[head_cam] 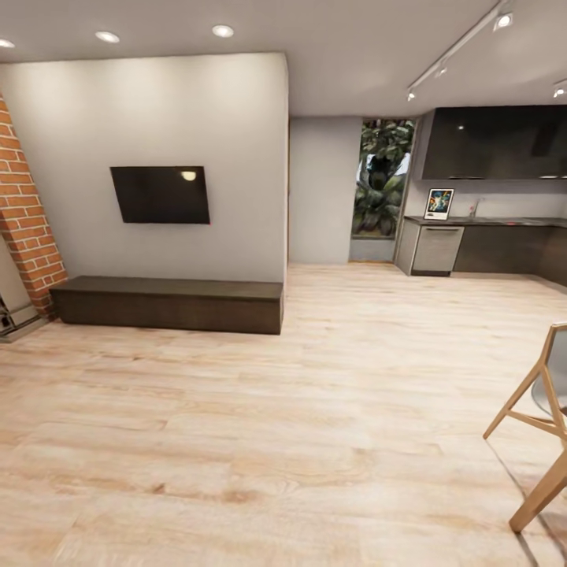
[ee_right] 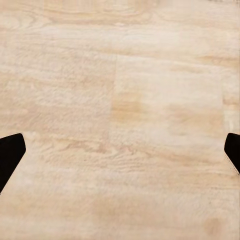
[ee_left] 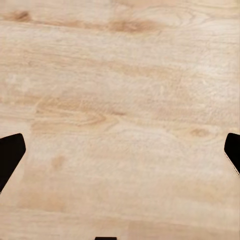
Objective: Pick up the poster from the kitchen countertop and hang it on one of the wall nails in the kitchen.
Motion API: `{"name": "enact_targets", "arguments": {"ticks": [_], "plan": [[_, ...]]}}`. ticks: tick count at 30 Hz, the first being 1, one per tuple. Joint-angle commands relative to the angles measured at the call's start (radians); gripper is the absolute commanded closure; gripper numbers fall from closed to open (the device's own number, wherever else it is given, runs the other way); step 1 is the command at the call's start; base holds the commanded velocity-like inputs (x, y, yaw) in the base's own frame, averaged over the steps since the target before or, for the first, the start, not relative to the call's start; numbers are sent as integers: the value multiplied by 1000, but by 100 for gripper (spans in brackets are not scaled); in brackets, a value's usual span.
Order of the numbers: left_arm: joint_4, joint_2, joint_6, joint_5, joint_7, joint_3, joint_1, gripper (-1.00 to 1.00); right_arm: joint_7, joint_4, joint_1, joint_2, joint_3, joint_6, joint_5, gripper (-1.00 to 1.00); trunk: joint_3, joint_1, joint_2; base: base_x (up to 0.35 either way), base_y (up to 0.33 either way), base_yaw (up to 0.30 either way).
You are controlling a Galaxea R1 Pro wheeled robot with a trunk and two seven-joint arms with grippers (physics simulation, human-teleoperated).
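Transit phase: the robot stands in the living area, well apart from the kitchen. The poster (head_cam: 439, 204) leans upright against the wall on the kitchen countertop (head_cam: 504, 222), at roughly 2 o'clock in the head view, near the slab's left end above a light grey appliance front (head_cam: 437, 250). A tap (head_cam: 475, 208) stands just beside it to the right. Wall nails are too small to make out from here.

Left gripper (ee_left: 120, 150) has its jaws spread wide, dark fingertips (ee_left: 10, 155) at the frame edges, nothing between them, just wood floor (ee_left: 120, 90) below. Right gripper (ee_right: 120, 150) is likewise released and empty over the floor planks.

Step in hand, judged: drive to the counter. To do it well the base should turn toward 2 o'clock and cross the open floor, keeping clear of the wooden chair (head_cam: 543, 425) at 4 o'clock. The low TV bench (head_cam: 169, 303) at 10 o'clock and wall-mounted TV (head_cam: 161, 194) lie off the route. Best to arrive square to the poster, with arms raised only once near the counter.
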Motion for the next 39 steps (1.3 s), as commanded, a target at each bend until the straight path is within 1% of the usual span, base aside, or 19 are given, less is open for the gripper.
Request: {"name": "enact_targets", "arguments": {"ticks": [1, 5, 15, 18, 39], "plan": [[-1, -1, 0, 0, 0, 2, 0, -100, -1, 1, 0, 0, 0, -3, 1, -100, -1, 1, 0, 338, -73, -15], [-1, -1, 0, 0, 0, 2, 0, -100, -1, 1, 0, 0, 0, -3, 0, -100, -1, 1, 0, 338, -77, -118], [-1, 1, 0, 0, 0, 2, 0, -100, -1, 1, 0, 0, 0, -2, 0, -100, -1, 1, 0, 338, -79, -244], [-1, 2, 0, 0, 0, 2, 0, -100, -1, 1, 0, 0, 0, -3, 0, -100, -1, 1, 0, 339, -80, -139], [-1, 2, 0, 0, 0, 2, 0, -100, -1, 1, 0, 0, 0, -3, 1, -100, -1, 1, 0, 339, -80, -15]]}}
